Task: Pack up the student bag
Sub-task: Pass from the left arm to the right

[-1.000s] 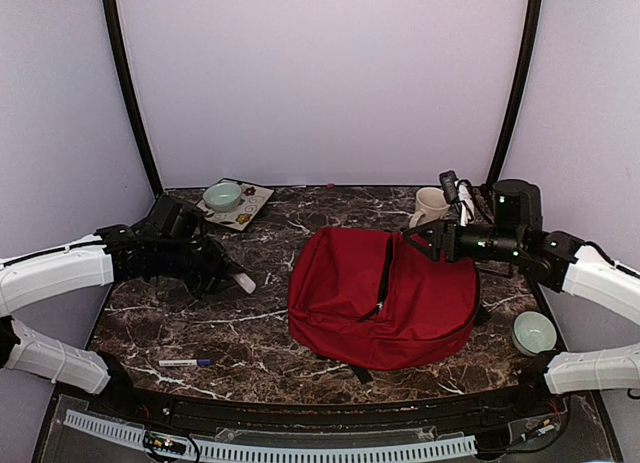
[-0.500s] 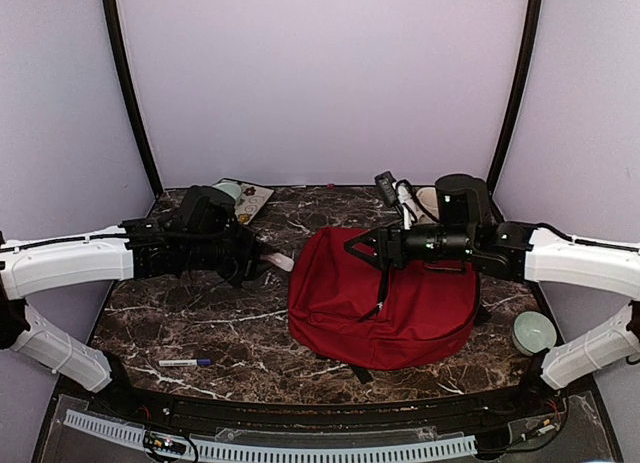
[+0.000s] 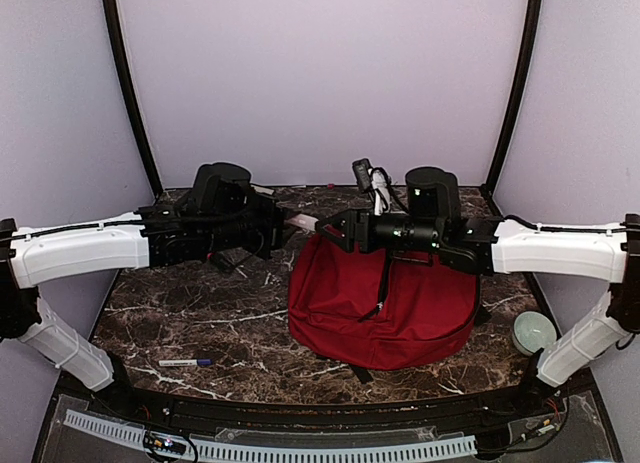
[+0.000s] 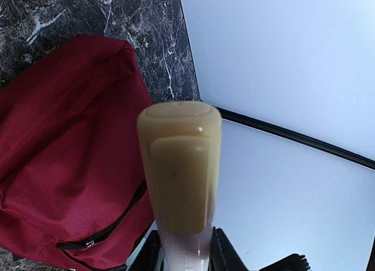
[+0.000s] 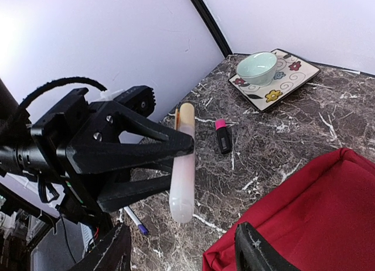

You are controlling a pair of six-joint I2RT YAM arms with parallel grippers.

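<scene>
The red bag (image 3: 400, 303) lies flat on the table (image 3: 190, 318), right of centre, while near its far left corner the left fingers (image 5: 152, 143) clamp a pale cream-capped tube (image 5: 183, 165) and the right fingers (image 5: 252, 250) stand apart, facing it.

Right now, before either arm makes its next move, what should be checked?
1. Tube firmly held in the left gripper: ok, its fingers are shut on the cream-capped end.
2. Right gripper ready to receive: ok, it is open and faces the tube.
3. Right gripper clear of the tube: ok, a gap shows in its wrist view.
4. Student bag in place: ok, it lies flat on the table beneath both grippers.
5. Zipper open wide enough for the tube: cannot tell.
</scene>
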